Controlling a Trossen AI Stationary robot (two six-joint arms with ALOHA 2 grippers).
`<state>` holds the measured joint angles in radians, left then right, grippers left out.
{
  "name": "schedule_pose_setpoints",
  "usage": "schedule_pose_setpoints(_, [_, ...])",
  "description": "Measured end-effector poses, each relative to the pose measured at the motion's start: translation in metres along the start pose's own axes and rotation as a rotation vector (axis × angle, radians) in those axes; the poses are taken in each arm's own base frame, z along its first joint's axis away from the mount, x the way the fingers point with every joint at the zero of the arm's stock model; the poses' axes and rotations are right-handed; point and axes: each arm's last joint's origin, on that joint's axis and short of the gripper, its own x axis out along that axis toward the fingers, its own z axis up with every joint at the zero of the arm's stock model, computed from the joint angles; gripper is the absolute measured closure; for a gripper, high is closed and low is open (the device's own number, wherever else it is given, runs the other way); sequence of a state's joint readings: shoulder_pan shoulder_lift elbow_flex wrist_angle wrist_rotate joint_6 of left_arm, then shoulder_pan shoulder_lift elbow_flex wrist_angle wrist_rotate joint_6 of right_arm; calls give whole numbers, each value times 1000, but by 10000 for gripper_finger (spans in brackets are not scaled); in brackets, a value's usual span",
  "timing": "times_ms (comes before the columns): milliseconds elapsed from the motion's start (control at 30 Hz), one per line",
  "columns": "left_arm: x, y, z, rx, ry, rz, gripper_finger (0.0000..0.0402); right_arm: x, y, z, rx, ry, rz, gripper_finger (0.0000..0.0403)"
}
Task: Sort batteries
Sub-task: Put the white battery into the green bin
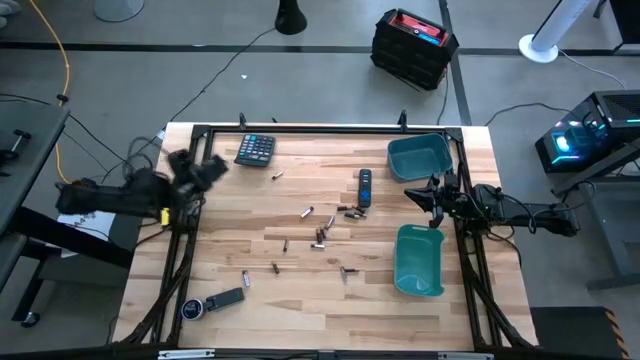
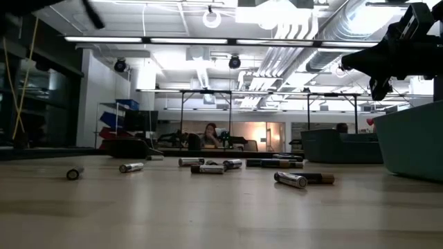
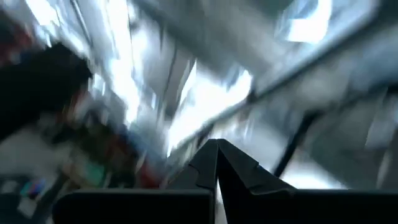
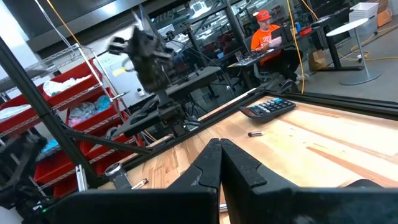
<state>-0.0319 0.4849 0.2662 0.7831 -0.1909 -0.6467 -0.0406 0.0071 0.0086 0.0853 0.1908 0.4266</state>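
Observation:
Several small dark and silvery batteries (image 1: 320, 236) lie scattered flat on the wooden table's middle; they also show in the low view (image 2: 291, 179). My left gripper (image 1: 210, 167) hovers above the table's far left part, near the calculator, and touches nothing. Its fingers are shut in the left wrist view (image 3: 216, 163), which looks up at the ceiling. My right gripper (image 1: 418, 194) hovers at the table's right, between the two teal bins. It is shut and empty in the right wrist view (image 4: 221, 155).
One teal bin (image 1: 420, 157) stands at the far right and another (image 1: 418, 260) at the near right. A black remote (image 1: 365, 188), a dark calculator (image 1: 255, 149) and a dark device (image 1: 215, 300) lie on the table. A person in orange (image 4: 264, 34) sits beyond the table.

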Motion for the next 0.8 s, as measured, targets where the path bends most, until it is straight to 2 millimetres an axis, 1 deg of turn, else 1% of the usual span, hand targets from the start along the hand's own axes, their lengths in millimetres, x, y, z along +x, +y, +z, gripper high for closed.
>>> schedule_pose_setpoints(100, [36,-9,-9,66,192,-26,401,0,0,0,1,0,0,402])
schedule_pose_setpoints(167, [57,-13,-12,68,258,-45,401,0,0,0,0,1,0,402])
schedule_pose_setpoints(300, [88,-16,-20,13,311,-37,401,0,0,-1,-1,7,-3,402])
schedule_pose_setpoints(367, [97,-19,-20,-19,359,-102,401,0,0,2,4,-29,-16,402])
schedule_pose_setpoints(400, [100,-20,-20,-16,399,-160,401,0,1,5,31,-71,-29,402])
schedule_pose_setpoints(433, [101,-21,-19,-14,447,-228,401,0,2,10,102,-127,-29,402])
schedule_pose_setpoints(500, [100,-22,-18,-42,551,-352,401,-2,4,21,277,-261,-29,402])
schedule_pose_setpoints(567, [97,-24,-12,-65,605,-434,401,-5,6,31,370,-389,-25,402])
schedule_pose_setpoints(633, [94,-27,-4,-61,613,-492,401,-7,9,40,384,-483,16,402])
schedule_pose_setpoints(700, [92,-29,2,-59,602,-503,401,-8,14,48,368,-549,86,402])
schedule_pose_setpoints(800, [91,-31,7,-76,540,-457,401,1,22,56,310,-535,152,402])
